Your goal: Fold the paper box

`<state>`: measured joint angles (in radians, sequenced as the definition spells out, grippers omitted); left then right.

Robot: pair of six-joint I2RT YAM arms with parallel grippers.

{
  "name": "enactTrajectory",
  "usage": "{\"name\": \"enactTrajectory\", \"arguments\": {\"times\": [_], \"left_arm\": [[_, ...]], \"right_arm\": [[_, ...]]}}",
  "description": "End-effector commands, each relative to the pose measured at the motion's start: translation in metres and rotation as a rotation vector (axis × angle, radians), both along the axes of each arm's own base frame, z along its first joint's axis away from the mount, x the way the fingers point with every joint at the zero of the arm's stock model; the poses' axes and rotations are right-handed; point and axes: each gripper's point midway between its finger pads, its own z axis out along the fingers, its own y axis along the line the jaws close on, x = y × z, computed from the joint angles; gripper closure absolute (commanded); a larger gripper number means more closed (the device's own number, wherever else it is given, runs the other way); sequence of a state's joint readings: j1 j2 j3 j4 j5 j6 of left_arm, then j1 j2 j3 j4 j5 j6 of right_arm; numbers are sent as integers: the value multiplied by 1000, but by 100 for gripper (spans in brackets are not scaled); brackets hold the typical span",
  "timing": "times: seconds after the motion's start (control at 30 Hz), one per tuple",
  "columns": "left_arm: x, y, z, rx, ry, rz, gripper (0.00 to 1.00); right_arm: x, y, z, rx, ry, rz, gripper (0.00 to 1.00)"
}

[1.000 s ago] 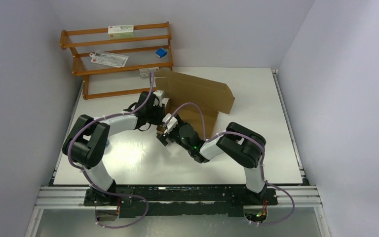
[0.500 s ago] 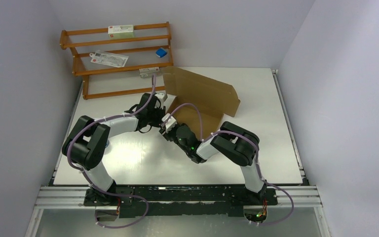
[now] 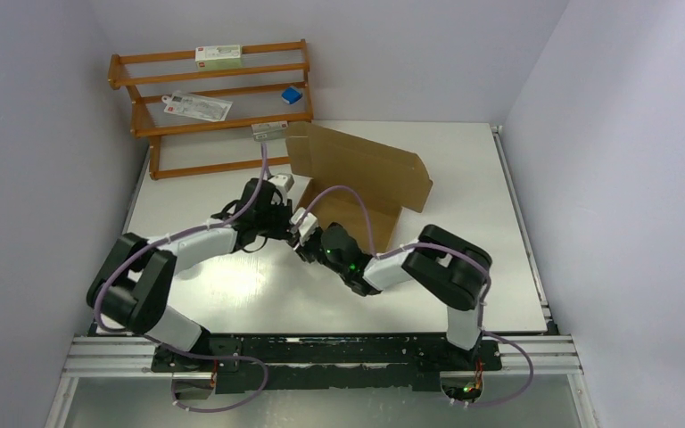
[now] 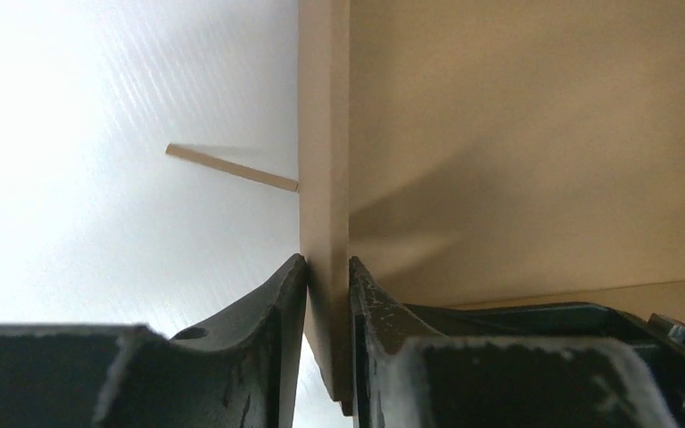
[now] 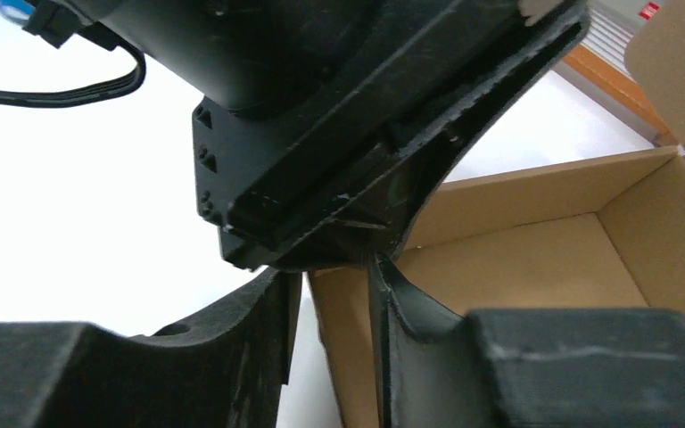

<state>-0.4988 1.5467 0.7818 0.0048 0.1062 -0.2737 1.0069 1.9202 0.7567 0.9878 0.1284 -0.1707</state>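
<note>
Currently your left pincer (image 4: 328, 276) is clenched on a side wall of the paper box (image 4: 517, 134), which stands upright between its fingers. Your right pincer (image 5: 330, 299) straddles a wall just beside it; I cannot tell whether it grips. Pincers this crowded risk colliding or creasing the cardboard.

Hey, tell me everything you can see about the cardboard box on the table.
The paper box is plain brown cardboard, unprinted and only half folded. Its base lies on the white table, a tall back panel stands up at a tilt, and low side walls are raised. The left gripper pinches the edge of one upright wall. The right gripper straddles a wall next to it, but it is unclear whether it grips the wall.
</note>
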Motion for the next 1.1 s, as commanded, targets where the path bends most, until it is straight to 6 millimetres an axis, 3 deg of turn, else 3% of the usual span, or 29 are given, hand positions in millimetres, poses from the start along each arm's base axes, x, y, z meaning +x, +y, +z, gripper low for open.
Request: {"name": "enactTrajectory", "arguments": {"times": [0.0, 0.2, 0.4, 0.5, 0.63, 0.7, 0.87, 1.07], "left_arm": [[-27, 11, -2, -17, 46, 48, 70], [-31, 21, 15, -48, -19, 104, 56], [-2, 35, 69, -65, -216, 196, 37], [19, 39, 96, -75, -312, 205, 31], [42, 40, 116, -122, -381, 129, 27], [50, 41, 125, -155, -413, 86, 26], [62, 37, 151, -168, -496, -46, 24], [69, 38, 171, -95, -611, -167, 21]], "right_arm": [[-15, -9, 22, -2, 47, 45, 60], [-40, -32, 48, -42, 105, 83, 44], [-50, -67, 74, -144, 181, 11, 33], [-47, -96, 86, -200, 206, -84, 29], [-44, -143, 102, -298, 261, -223, 27], [-42, -163, 119, -311, 267, -288, 26], [-38, -208, 151, -340, 293, -432, 21], [-26, -263, 171, -354, 302, -666, 16]]}}
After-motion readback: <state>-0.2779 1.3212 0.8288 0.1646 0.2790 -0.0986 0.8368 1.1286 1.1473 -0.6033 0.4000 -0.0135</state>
